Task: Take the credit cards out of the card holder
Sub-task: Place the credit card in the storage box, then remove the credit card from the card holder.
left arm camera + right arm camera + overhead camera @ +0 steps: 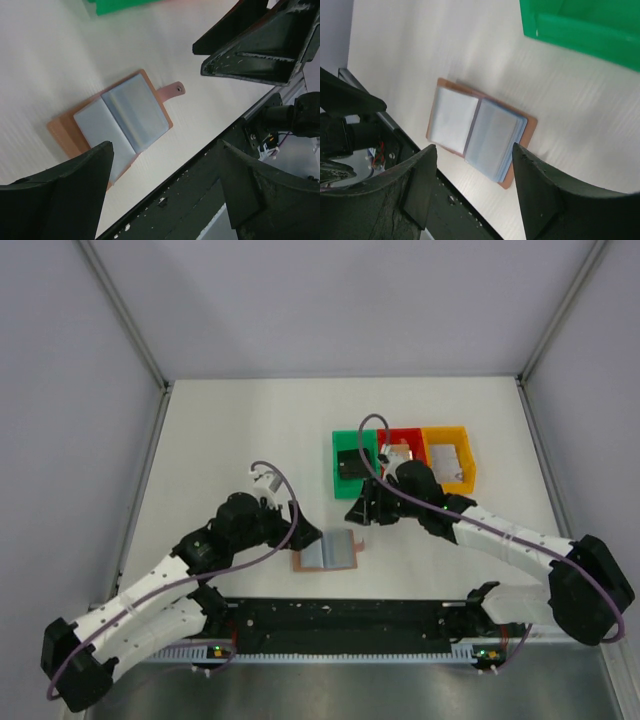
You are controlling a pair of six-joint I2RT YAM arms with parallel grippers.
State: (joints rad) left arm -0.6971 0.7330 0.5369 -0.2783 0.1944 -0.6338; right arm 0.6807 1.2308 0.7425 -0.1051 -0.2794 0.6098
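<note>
**Open card holder lying between two empty grippers**

1. Card holder [327, 552]: a small bifold, reddish-brown leather outside and blue-grey pocket leaves inside. It lies flat on the white table [240, 430] with the pocket side up and its brown tab [172, 90] sticking out from one edge. Spread open like this, the pocket mouths can be reached from above. It sits directly under the left gripper and below and just ahead of the right gripper. Whether any card is left in the pockets cannot be told, since only blue-grey leaves show.

2. Left gripper [164, 150]: black, two-fingered, with fingers spread wide and nothing between them. It hangs over the card holder's far left corner, probably to pin the leather down while a card is drawn out.

3. Right gripper [475, 150]: black, two-fingered, with fingers parted and nothing held. It stands clear of the table, with the card holder on one side and the bins on the other.

4. Green plastic bin [341, 440]: just beyond the right gripper, on the far side from the card holder. A black wallet-like item [348, 465] lies inside it. I take this for a separate thing stored in the bin, not a card taken out.

5. Red plastic bin [405, 433] and yellow plastic bin [445, 432]: set in a row with the green one, alongside the right forearm. The arm partly hides their contents.
</note>
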